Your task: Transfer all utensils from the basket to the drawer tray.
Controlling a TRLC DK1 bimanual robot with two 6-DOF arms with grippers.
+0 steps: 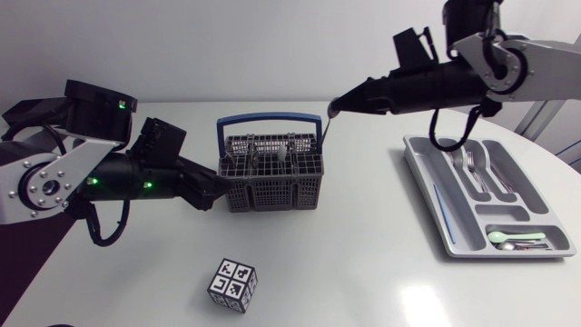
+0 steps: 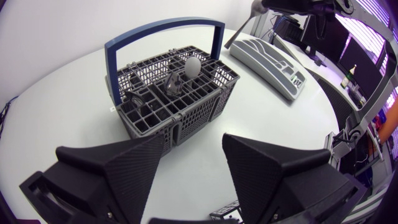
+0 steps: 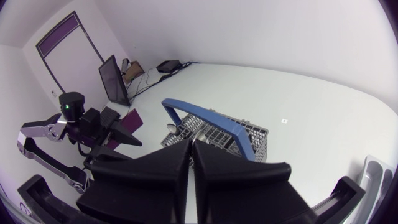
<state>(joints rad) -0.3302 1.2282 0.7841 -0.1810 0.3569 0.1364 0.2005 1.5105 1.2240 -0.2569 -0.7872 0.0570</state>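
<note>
The grey wire basket (image 1: 272, 186) with a blue handle (image 1: 270, 118) stands mid-table. A pale spoon head (image 2: 193, 65) and another metal utensil (image 2: 173, 84) stick up in it. My right gripper (image 1: 338, 106) hangs above the basket's right end, shut on a thin silver utensil (image 1: 326, 133) that dangles toward the basket; it also shows in the left wrist view (image 2: 239, 31). In the right wrist view its fingers (image 3: 168, 163) are pressed together and the utensil's silver head shows just past their tips. My left gripper (image 1: 213, 193) is open beside the basket's left wall, which lies just ahead of its fingertips (image 2: 155, 146). The grey drawer tray (image 1: 438, 213) lies at the right.
The tray holds forks (image 1: 470, 163), a pale green spoon (image 1: 508, 236) and other cutlery. A black-and-white marker cube (image 1: 233, 285) sits on the table in front of the basket. Bare table lies between the basket and the tray.
</note>
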